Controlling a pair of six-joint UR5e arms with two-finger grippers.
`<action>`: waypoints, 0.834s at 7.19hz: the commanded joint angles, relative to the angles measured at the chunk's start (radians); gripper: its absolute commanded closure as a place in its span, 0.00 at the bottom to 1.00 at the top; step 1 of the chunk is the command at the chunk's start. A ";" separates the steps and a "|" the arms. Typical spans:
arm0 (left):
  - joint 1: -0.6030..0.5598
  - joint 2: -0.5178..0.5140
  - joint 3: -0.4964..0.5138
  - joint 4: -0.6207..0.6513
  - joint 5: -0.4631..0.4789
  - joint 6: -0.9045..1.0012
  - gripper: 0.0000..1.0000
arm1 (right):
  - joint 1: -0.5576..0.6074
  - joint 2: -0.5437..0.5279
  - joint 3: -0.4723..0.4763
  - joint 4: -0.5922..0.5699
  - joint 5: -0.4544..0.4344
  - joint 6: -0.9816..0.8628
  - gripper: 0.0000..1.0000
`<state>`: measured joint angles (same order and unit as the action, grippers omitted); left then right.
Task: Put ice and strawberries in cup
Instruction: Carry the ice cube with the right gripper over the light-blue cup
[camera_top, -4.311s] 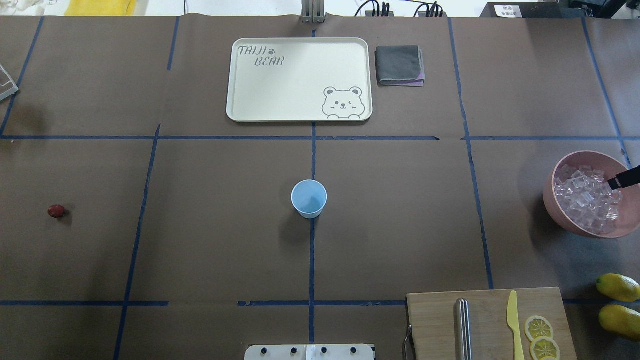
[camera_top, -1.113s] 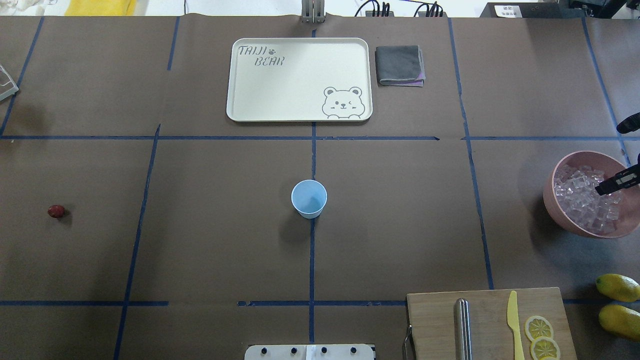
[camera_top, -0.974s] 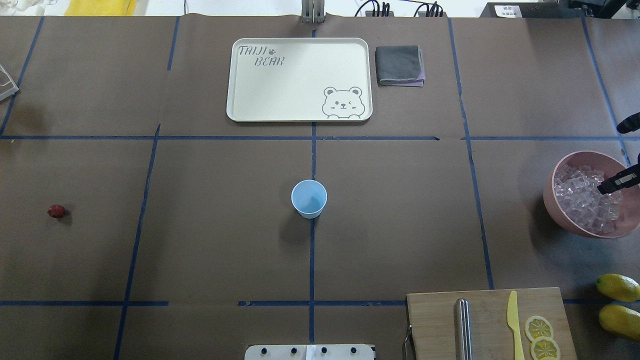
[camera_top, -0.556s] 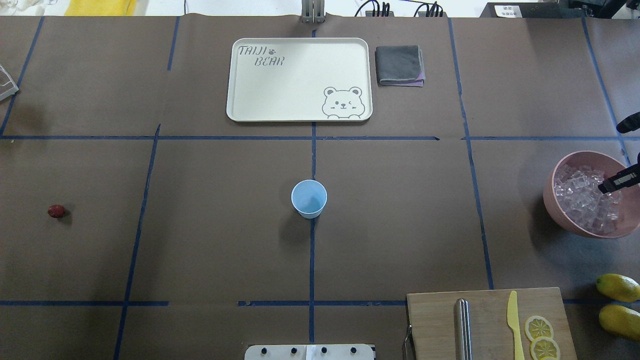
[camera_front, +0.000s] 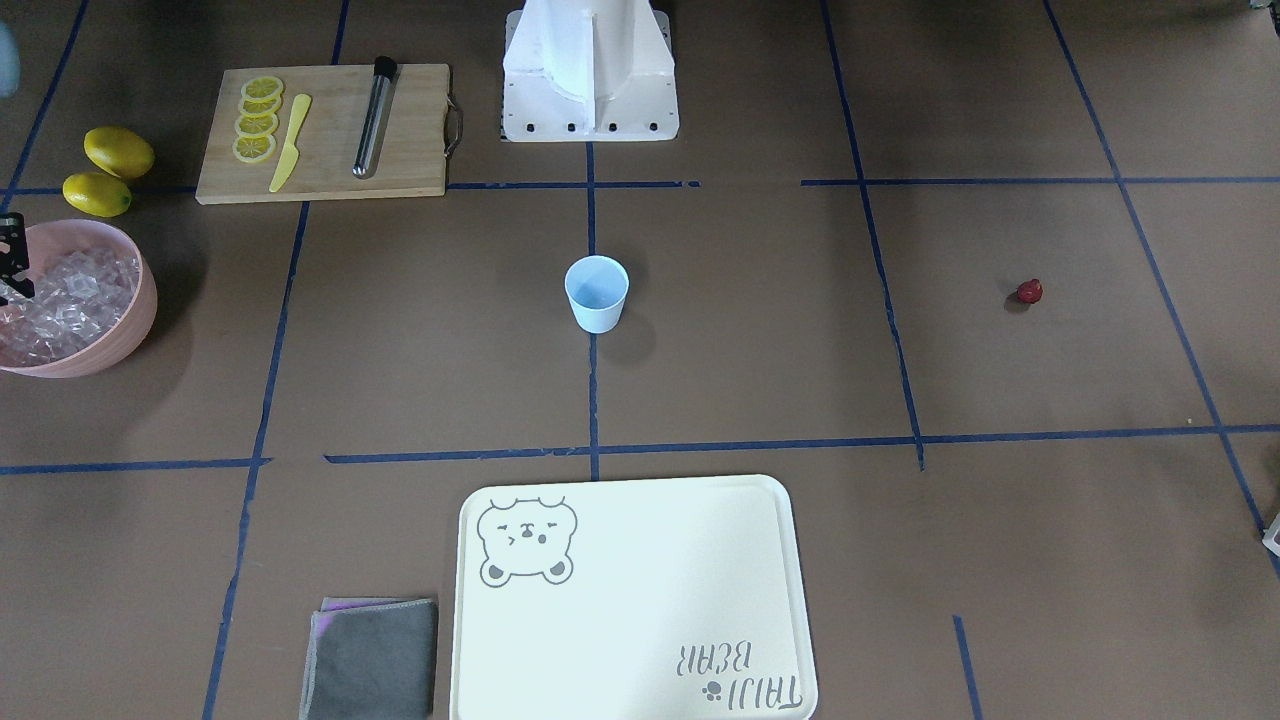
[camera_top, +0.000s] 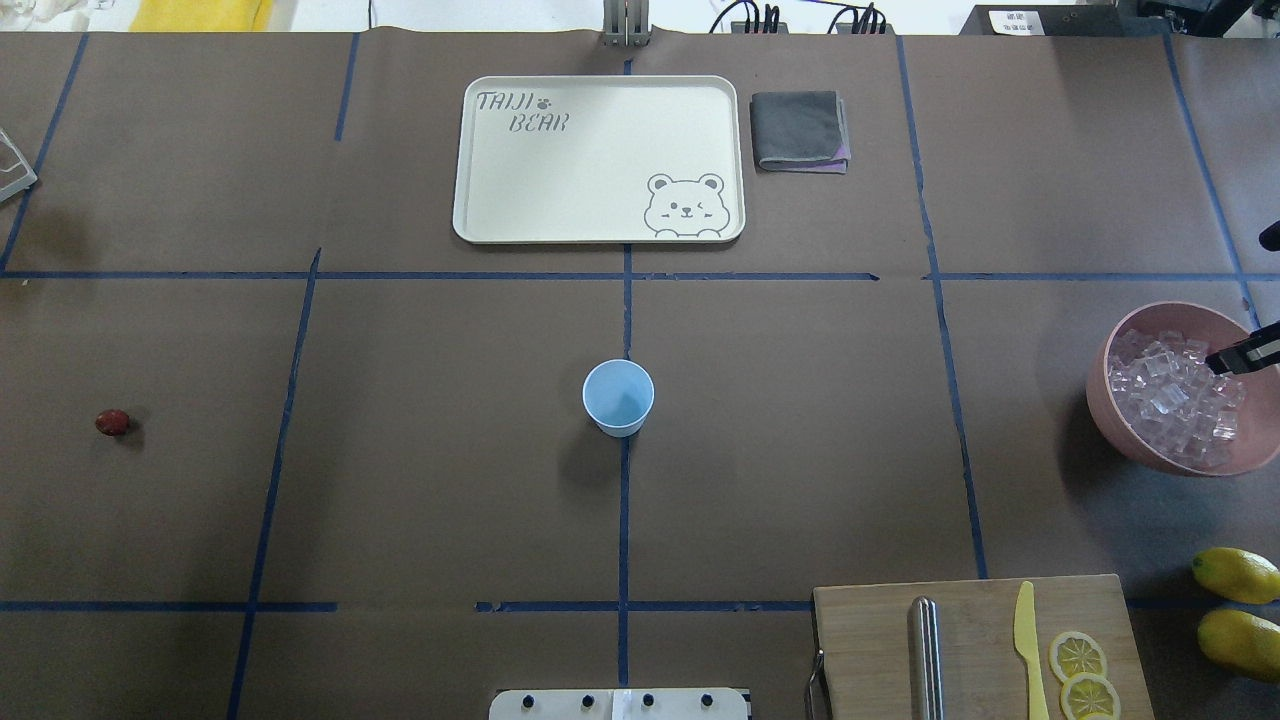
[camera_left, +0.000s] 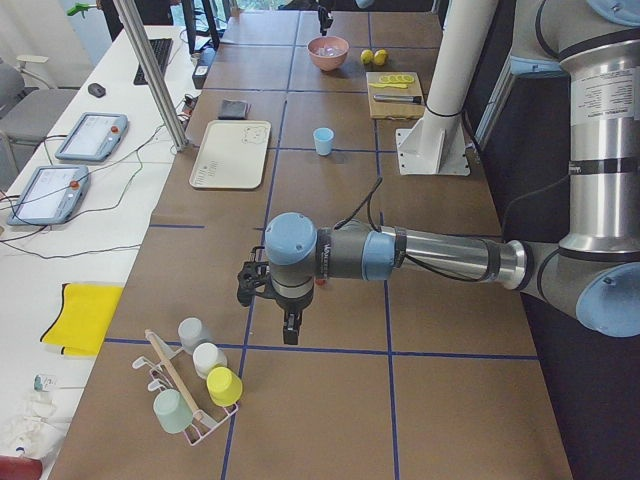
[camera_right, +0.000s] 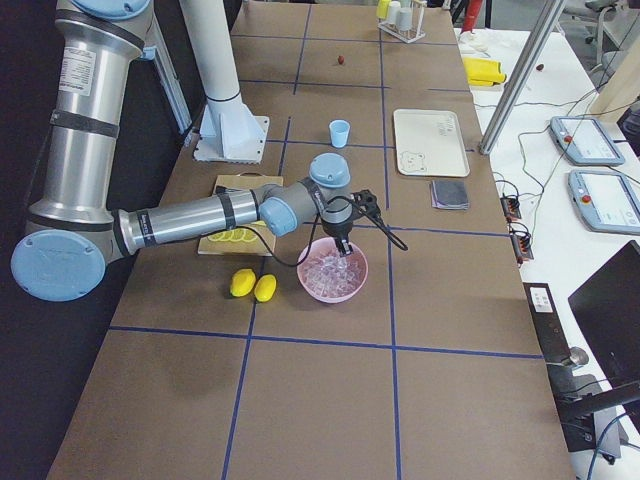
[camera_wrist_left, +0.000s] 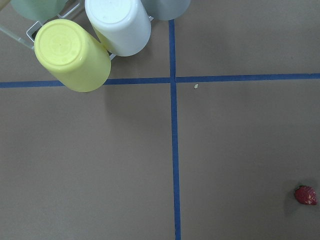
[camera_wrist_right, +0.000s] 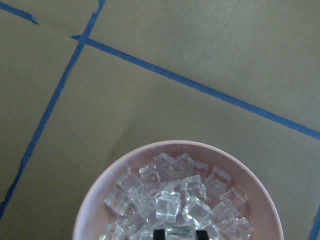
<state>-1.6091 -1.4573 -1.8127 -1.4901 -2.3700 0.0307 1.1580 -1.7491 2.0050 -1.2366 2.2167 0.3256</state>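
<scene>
Right claw (camera_wrist_right: 179, 233) hangs over the bowl (camera_top: 1103, 400), seemingly pinched on one ice (camera_wrist_right: 167, 206) cube bound for the empty cup (camera_top: 618, 397) at its 9 o'clock. Strawberry (camera_top: 112, 422) lies on the counter farther that way. Left claw (camera_left: 289, 328): opening cannot be told.

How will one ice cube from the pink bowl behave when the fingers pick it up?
Probably slippery: the ice cubes look glassy and smooth, so one may slide out of a grip. Likely light, each far smaller than the pink bowl. They lie heaped loosely, so neighbours may shift when one is lifted.
</scene>
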 joint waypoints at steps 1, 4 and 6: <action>0.000 0.002 -0.013 -0.001 0.000 0.000 0.00 | -0.041 0.136 0.026 -0.003 0.049 0.308 1.00; 0.002 0.015 -0.031 -0.002 0.000 0.003 0.00 | -0.264 0.411 0.026 -0.006 0.011 0.790 1.00; 0.006 0.031 -0.031 -0.039 0.000 0.003 0.00 | -0.497 0.593 0.009 -0.068 -0.217 1.025 1.00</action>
<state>-1.6064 -1.4361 -1.8432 -1.5106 -2.3700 0.0337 0.7961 -1.2696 2.0234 -1.2585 2.1319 1.2077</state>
